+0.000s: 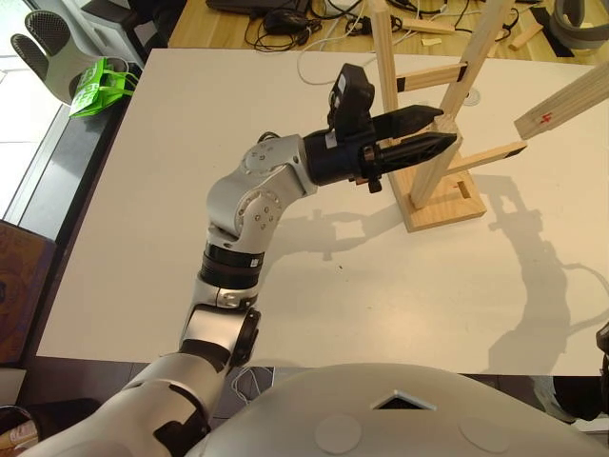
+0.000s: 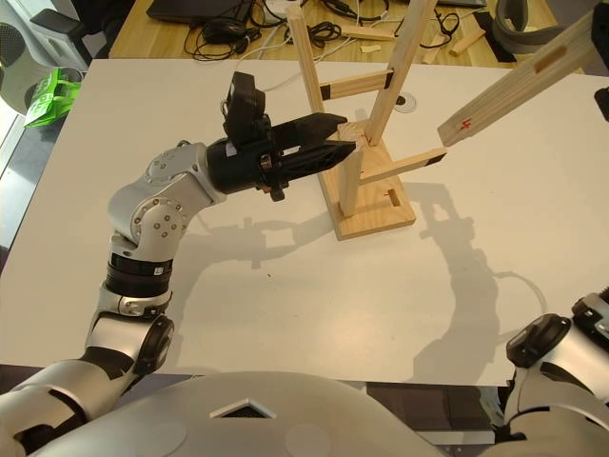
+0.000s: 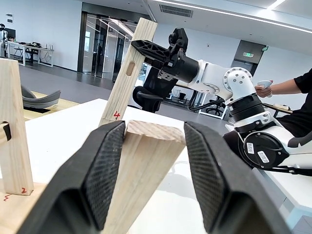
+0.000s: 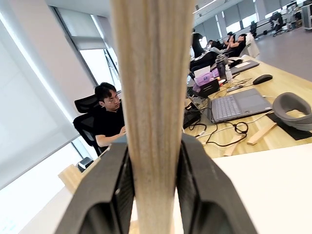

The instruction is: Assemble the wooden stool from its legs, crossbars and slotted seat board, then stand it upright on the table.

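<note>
Tabletop from the head camera: the white table [image 1: 171, 238] runs wide and bare toward its near edge and its left edge, so that side has room to swing an arm. The seat board [image 1: 447, 208] lies flat toward the far right part, short of the far edge. Legs stand up from it, with an upper crossbar [image 1: 430, 76] and a lower crossbar [image 1: 485, 157] jutting out from them. My left gripper [image 1: 447, 130] comes at it from the left side, clenched on the standing leg [image 1: 428, 181] nearest me. Off to the right the loose leg [image 2: 514, 86] hangs slanted in the air above the table. Its lower end is near the tip of the lower crossbar; I cannot tell whether they touch. Past the far edge lies a wooden desk [image 1: 228, 24] strewn with cables.

Left wrist view: my two fingers [image 3: 102, 170] straddle the standing leg's top, pads pressed on the wood. Beyond, my right gripper [image 3: 146, 48] grasps the loose leg near its upper end, with open air all round it.

Right wrist view: the loose leg runs up between my right pads [image 4: 122, 195], clamped on both sides.
</note>
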Action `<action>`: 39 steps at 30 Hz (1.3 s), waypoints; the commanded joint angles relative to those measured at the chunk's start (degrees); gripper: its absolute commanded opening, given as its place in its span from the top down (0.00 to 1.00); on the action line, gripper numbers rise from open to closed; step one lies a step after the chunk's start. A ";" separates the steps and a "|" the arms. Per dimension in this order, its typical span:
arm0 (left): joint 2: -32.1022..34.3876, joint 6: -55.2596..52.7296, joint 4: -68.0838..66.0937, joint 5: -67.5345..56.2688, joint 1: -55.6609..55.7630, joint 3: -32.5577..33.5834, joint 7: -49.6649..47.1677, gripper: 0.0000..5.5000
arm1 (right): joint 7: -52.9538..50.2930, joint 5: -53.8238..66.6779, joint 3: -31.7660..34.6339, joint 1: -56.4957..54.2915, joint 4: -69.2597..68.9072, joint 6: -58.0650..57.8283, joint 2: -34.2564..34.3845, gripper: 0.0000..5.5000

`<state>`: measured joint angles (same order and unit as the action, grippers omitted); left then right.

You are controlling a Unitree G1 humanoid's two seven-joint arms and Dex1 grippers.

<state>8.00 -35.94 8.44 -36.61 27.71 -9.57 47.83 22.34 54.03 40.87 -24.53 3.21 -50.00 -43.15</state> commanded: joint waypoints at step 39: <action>-15.37 8.26 1.23 4.52 -3.03 10.26 -35.57 0.59 | 5.60 -2.19 -6.59 19.30 -4.93 12.59 15.99 0.82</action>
<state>-7.41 -26.64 8.75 -31.75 25.23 0.93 13.00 27.31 53.36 34.84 -4.97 -2.06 -38.41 -25.75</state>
